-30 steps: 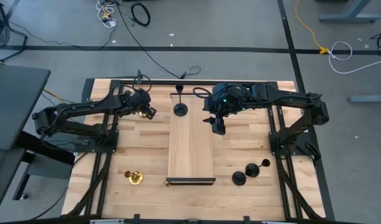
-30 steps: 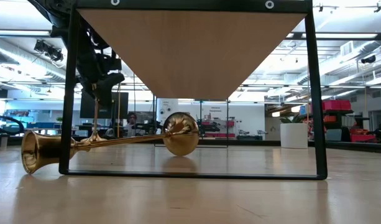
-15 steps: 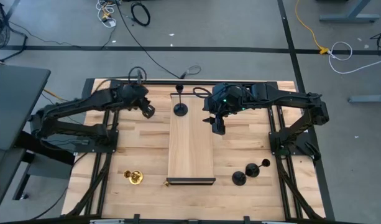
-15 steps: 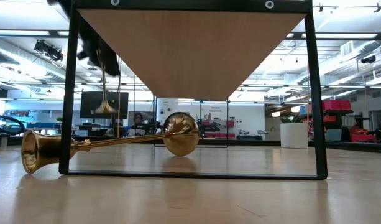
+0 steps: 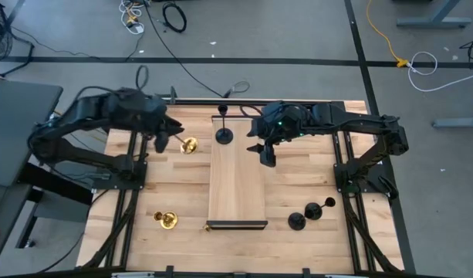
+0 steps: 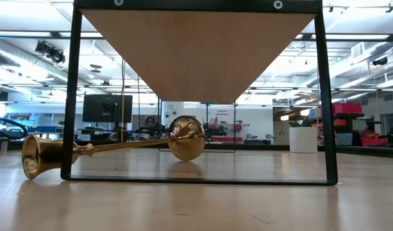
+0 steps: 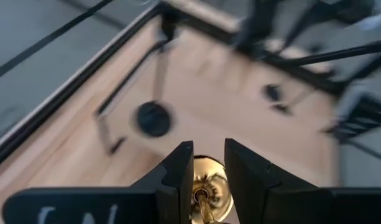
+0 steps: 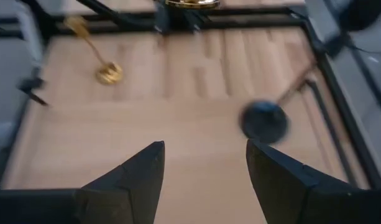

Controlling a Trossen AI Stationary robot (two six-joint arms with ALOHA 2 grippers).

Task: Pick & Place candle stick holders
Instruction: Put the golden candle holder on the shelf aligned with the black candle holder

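we see our left end effector [image 5: 168, 137] raised over the far left part of the wooden plank table [image 5: 313, 174], clenched on the thin stem of a shiny gold candle stick holder [image 5: 188, 144] whose round base points toward the raised light wooden shelf on a black frame [image 5: 237, 181]. the left wrist view confirms it, the gold holder's stem pinched between the two dark fingers [image 7: 178, 171]. our right end effector [image 5: 265, 155] hangs just beside the shelf's right edge, fingers spread and grasping nothing

a matte black holder with round base [image 5: 224, 135] stands at the far end of the shelf. another gold holder [image 5: 166, 219] stands on the table near the front left, and two black holders [image 5: 312, 214] sit at the front right, one upright, one seemingly tipped

what could go wrong, in our judgement: the grip is on a slim, slick stem, so the holder could swivel or slip as the arm swings. set down tilted, it may topple and roll, or knock the black holder already on the shelf. the two arms are also close across the shelf and could brush

from the low view neither arm shows, and the shelf top is hidden from below. we count six holders; the sixth, a gold one, lies partly under the shelf's front end
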